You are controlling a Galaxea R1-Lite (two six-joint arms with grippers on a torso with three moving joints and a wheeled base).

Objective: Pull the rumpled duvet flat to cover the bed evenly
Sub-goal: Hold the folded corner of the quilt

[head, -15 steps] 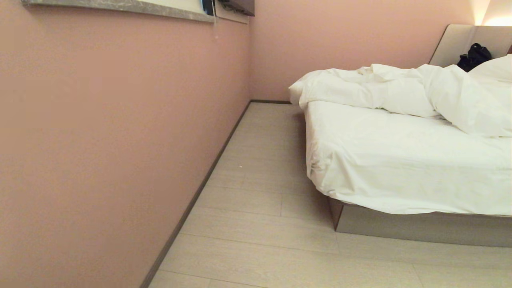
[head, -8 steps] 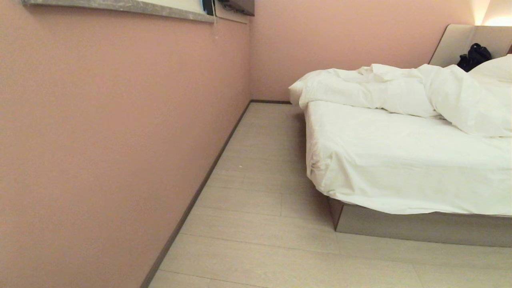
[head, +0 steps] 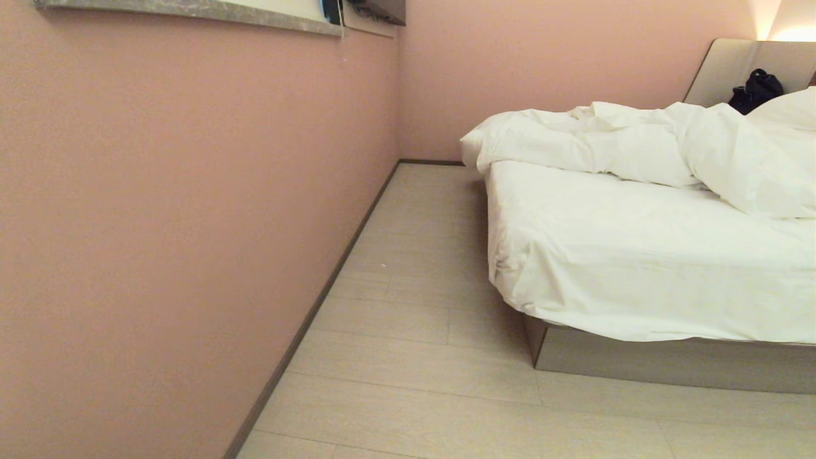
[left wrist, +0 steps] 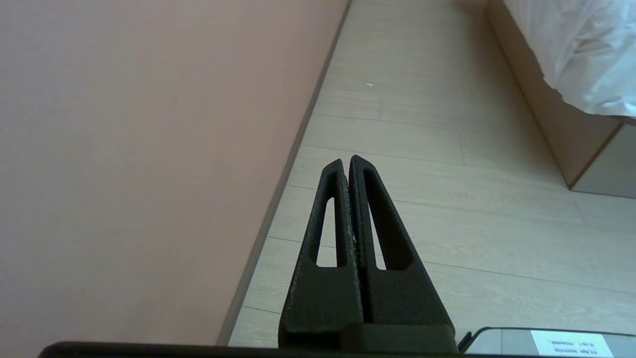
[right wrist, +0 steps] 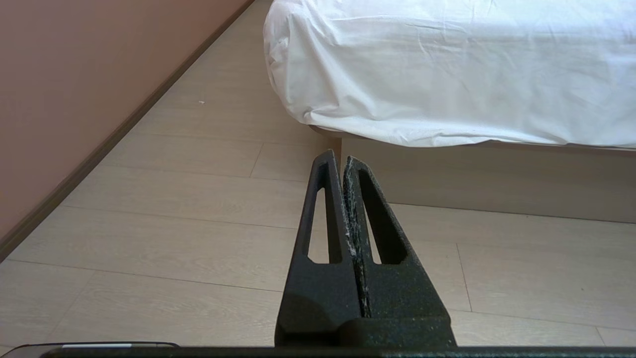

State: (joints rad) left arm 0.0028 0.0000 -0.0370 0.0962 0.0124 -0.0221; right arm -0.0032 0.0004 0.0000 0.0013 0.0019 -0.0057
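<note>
We see an open strip of pale floor (head: 408, 299) running from near to far between the pink wall (head: 178, 210) on the left and the bed (head: 637, 357) on the right. The bed's near left corner juts into that lane. On the far half of the mattress the bunched duvet (head: 605, 140) rises as a barrier; the near half lies flat and reachable.

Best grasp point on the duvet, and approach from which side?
Probably the duvet's folded front edge, bunched toward the headboard. Come from the foot of the bed over the bare sheet: that thick fold faces the robot.
</note>
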